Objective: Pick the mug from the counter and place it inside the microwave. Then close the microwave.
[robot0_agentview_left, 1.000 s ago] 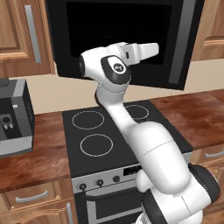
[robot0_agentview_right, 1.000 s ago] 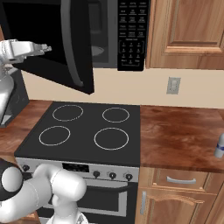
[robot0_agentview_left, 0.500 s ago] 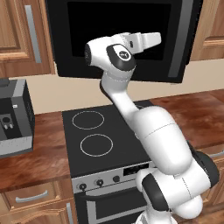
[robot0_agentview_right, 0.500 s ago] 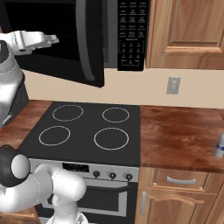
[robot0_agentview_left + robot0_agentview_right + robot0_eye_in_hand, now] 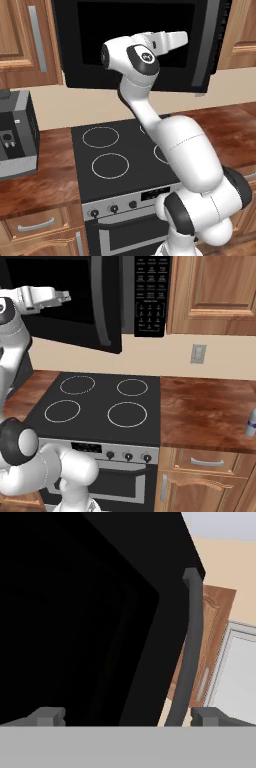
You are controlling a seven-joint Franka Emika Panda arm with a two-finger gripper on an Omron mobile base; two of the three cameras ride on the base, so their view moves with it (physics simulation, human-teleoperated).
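The microwave (image 5: 125, 55) hangs above the stove with its dark glass door (image 5: 75, 311) swung partly out; its button panel (image 5: 150, 296) shows to the right. My gripper (image 5: 182, 37) is raised in front of the door's outer face, open and holding nothing. From the other side the gripper (image 5: 65, 296) points toward the door's handle (image 5: 102, 306). In the hand view the fingertips (image 5: 47, 716) stand wide apart close to the black door, with the handle (image 5: 190, 652) just right of centre. The mug is out of view. The wood counter (image 5: 210, 411) flanks the stove.
A black stovetop (image 5: 120, 150) with white ring burners lies under the arm. A grey-black appliance (image 5: 15, 135) stands on the counter at the left. A slim white bottle (image 5: 251, 423) stands at the counter's far right. Wooden cabinets (image 5: 215, 291) adjoin the microwave.
The arm has risen and pushed forward, and the microwave door has swung further toward its closed position. The gripper stays open.
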